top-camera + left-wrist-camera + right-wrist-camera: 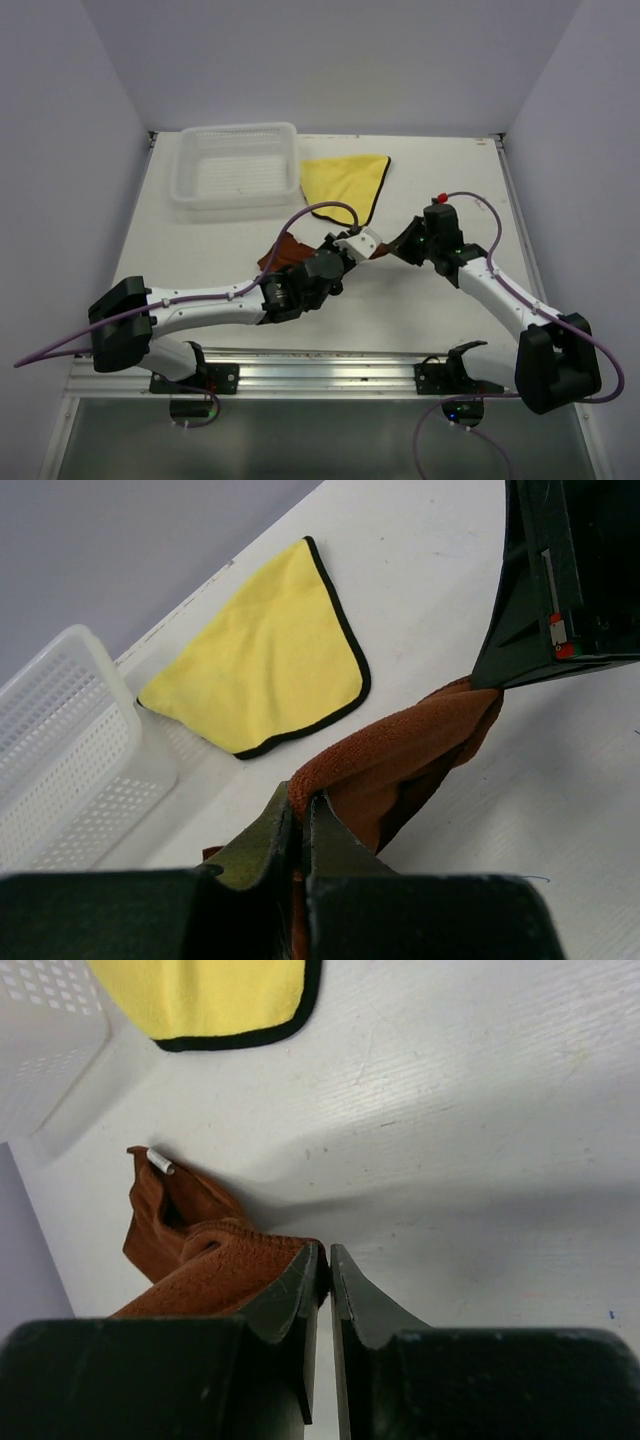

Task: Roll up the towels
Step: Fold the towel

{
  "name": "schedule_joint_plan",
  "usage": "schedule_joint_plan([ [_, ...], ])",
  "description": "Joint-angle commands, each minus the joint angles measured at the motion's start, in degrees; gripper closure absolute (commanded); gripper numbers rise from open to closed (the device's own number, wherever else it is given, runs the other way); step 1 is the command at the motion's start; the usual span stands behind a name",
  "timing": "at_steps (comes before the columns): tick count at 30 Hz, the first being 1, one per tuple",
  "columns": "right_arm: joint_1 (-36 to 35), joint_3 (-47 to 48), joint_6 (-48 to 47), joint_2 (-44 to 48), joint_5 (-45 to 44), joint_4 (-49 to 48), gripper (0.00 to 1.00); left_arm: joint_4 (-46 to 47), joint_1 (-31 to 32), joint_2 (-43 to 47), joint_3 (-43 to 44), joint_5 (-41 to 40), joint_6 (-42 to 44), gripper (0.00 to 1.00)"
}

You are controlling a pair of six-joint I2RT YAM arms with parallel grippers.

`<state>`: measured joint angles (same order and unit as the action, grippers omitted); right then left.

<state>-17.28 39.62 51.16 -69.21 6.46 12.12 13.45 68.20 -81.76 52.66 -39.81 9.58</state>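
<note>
The rust-brown towel (287, 254) is bunched into a thick twisted band (400, 760) stretched between both grippers just above the table. My left gripper (300, 798) is shut on its middle, with cloth pinched between the tips. My right gripper (325, 1250) is nearly shut on one end. That end drapes over its left finger (285, 1285), and a thin edge is caught at the tips. The yellow towel (345, 180) with its dark hem lies flat on the table behind them, untouched (260, 665).
A white mesh basket (190, 190) stands at the back left, right beside the yellow towel (220, 995). The two arms meet at mid-table, wrists close together. A purple cable loops over the left arm.
</note>
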Motion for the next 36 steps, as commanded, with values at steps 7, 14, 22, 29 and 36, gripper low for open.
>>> schedule_joint_plan([
  [7,3.39,-0.68,-7.03,1.36,-8.30,0.71,0.82,1.75,-0.70,2.30,2.97,-2.46,-0.53,1.00],
  [14,3.65,0.02,-7.82,2.85,-6.82,2.38,0.81,1.58,-0.70,1.60,3.23,-2.03,-0.71,1.00],
  [22,3.74,2.31,-12.30,9.53,0.30,3.27,0.55,1.05,-0.70,0.90,3.76,-1.23,-0.80,1.00],
  [29,3.65,3.28,-1.19,11.73,8.47,9.31,0.45,0.52,-0.70,0.63,3.85,-0.62,-0.71,1.00],
  [36,3.57,1.34,14.22,17.60,12.97,10.91,0.07,0.08,-0.70,-0.94,4.11,1.40,-1.50,1.00],
])
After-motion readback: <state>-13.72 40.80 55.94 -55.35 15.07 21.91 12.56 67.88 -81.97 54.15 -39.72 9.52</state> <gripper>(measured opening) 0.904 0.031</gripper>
